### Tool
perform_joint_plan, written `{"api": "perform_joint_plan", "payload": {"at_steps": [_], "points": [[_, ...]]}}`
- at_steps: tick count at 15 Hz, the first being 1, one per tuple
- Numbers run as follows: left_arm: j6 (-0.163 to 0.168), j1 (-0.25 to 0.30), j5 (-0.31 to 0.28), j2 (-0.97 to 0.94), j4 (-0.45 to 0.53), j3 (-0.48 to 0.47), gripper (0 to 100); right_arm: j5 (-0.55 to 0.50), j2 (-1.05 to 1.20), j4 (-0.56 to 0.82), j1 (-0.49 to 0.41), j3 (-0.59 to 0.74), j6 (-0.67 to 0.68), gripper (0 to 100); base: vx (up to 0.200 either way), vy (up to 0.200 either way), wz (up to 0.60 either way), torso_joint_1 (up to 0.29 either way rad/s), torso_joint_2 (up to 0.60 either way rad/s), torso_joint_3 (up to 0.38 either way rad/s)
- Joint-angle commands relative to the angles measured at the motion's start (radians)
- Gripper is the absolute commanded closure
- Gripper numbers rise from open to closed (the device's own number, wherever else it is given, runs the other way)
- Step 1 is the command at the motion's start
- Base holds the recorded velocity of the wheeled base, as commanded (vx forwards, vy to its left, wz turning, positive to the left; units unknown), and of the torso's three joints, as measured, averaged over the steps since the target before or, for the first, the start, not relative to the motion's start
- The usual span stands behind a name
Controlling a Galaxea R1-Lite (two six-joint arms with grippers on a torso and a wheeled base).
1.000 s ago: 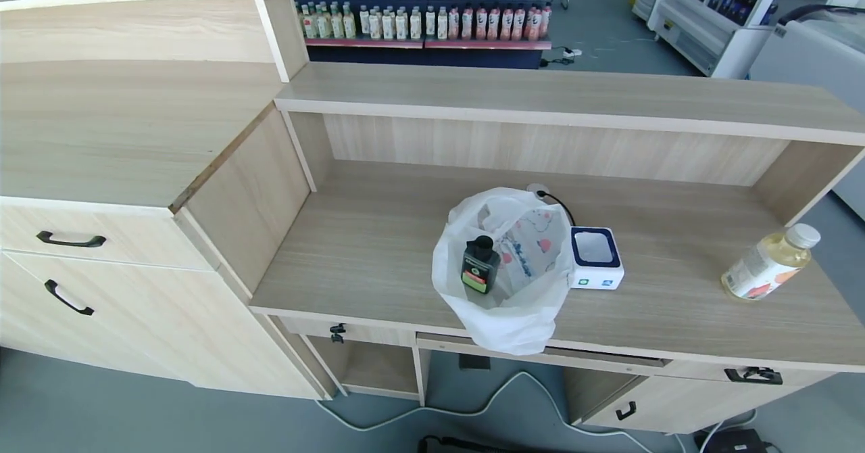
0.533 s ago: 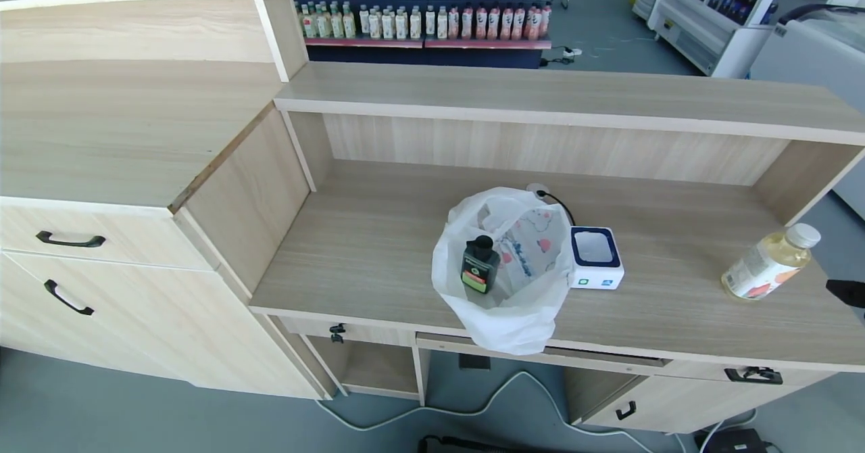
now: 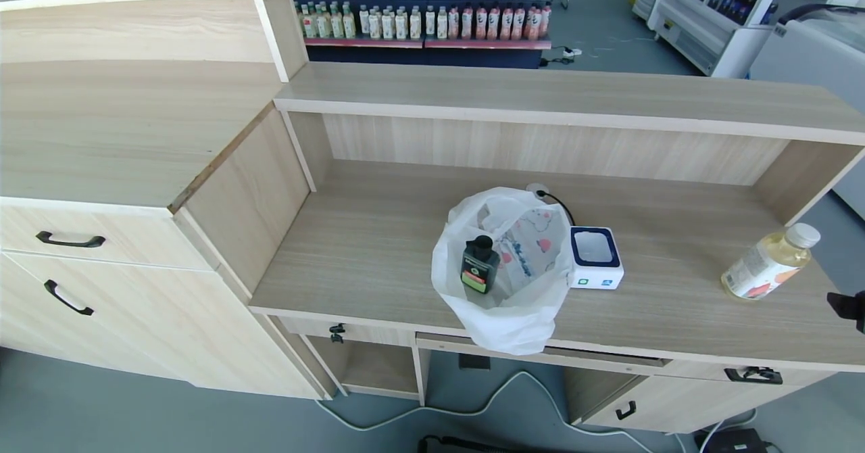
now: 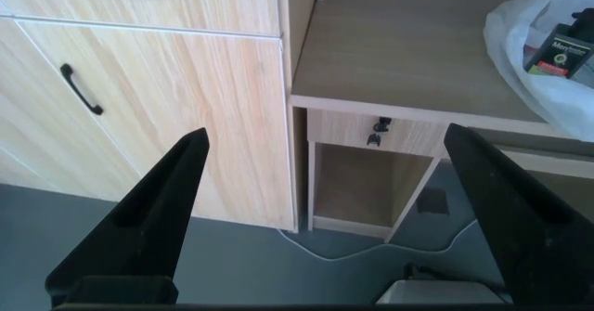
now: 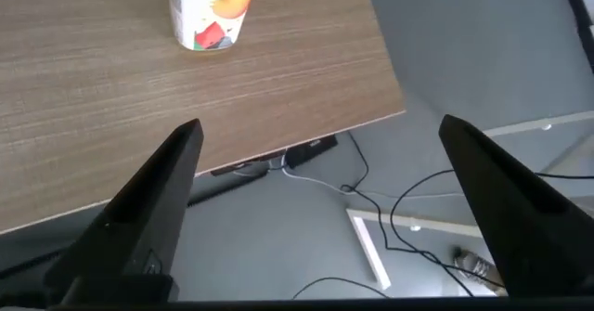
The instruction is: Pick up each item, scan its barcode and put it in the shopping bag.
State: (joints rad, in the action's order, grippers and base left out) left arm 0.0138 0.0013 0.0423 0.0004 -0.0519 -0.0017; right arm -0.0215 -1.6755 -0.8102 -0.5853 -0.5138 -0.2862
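A white plastic shopping bag [image 3: 513, 318] stands open at the counter's front middle, with a black bottle [image 3: 480, 264] and a printed packet inside. A small white and blue scanner [image 3: 595, 258] sits just right of the bag. A yellow juice bottle [image 3: 770, 261] with a white cap stands at the counter's far right. My right gripper [image 5: 320, 218] is open and hangs past the counter's front right corner, near the juice bottle [image 5: 213, 9]; one of its fingertips [image 3: 849, 302] shows at the head view's right edge. My left gripper [image 4: 325, 227] is open, high in front of the cabinet, left of the bag [image 4: 548, 42].
A tall cabinet with black drawer handles [image 3: 71, 240] stands to the left of the counter [image 3: 378, 250]. A raised shelf [image 3: 540, 94] runs along the counter's back. Cables [image 5: 371, 218] lie on the floor under the right end.
My right gripper's tip has come into the head view at the right edge, beside the juice bottle, and has since sunk slightly. Everything on the counter is unmoved.
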Motion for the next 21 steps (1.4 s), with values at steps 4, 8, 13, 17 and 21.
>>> {"api": "perform_joint_plan", "payload": {"at_steps": [4, 8, 13, 17, 21], "points": [[0.0, 0.0, 0.001, 0.0, 0.0, 0.0, 0, 0.121, -0.237, -0.19, -0.03, -0.028, 0.001, 0, 0.0, 0.0, 0.0, 0.0, 0.0, 0.0], [0.0, 0.0, 0.001, 0.0, 0.0, 0.0, 0, 0.135, -0.294, -0.268, -0.028, -0.029, 0.045, 0, 0.0, 0.0, 0.0, 0.0, 0.0, 0.0], [0.0, 0.0, 0.001, 0.0, 0.0, 0.0, 0, 0.149, -0.375, -0.365, -0.001, -0.064, 0.062, 0, 0.0, 0.0, 0.0, 0.0, 0.0, 0.0], [0.0, 0.0, 0.001, 0.0, 0.0, 0.0, 0, 0.144, -0.412, -0.379, 0.016, -0.103, 0.053, 0, 0.0, 0.0, 0.0, 0.0, 0.0, 0.0], [0.0, 0.0, 0.001, 0.0, 0.0, 0.0, 0, 0.095, -0.431, -0.383, 0.012, -0.18, 0.055, 0, 0.0, 0.0, 0.0, 0.0, 0.0, 0.0]]}}
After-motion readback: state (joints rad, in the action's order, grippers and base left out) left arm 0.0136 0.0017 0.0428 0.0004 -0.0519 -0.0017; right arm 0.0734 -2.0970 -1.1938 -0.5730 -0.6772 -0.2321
